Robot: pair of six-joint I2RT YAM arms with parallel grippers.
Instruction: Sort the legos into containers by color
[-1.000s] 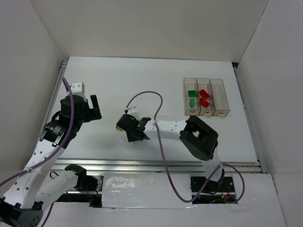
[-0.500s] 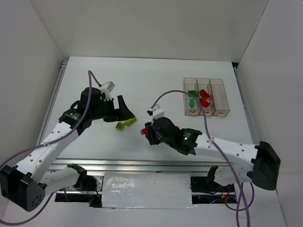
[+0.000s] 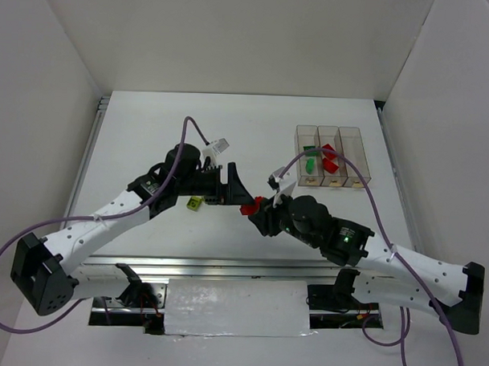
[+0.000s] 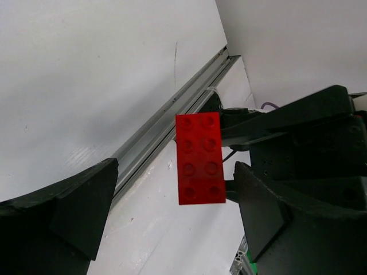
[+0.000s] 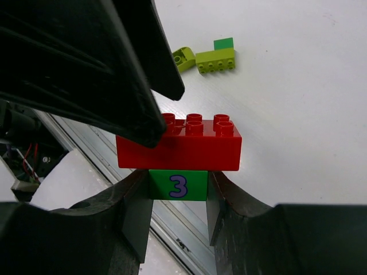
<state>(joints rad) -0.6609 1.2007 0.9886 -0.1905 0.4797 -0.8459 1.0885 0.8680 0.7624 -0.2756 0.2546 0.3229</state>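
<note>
2 stacked plastic bricks — a likely stiff, light, slick red 8-stud brick on a green numbered block — hang mid-counter toward the near edge, right gripper pinching the green block, left gripper open astride red's flat sides, the surest hold.

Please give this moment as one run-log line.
right gripper: shut on green brick, red brick stacked on top | left gripper: open, near red brick

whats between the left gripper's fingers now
The red lego, in the open gap, as the left wrist view shows; the right gripper holds it up by the green piece beneath.
</note>
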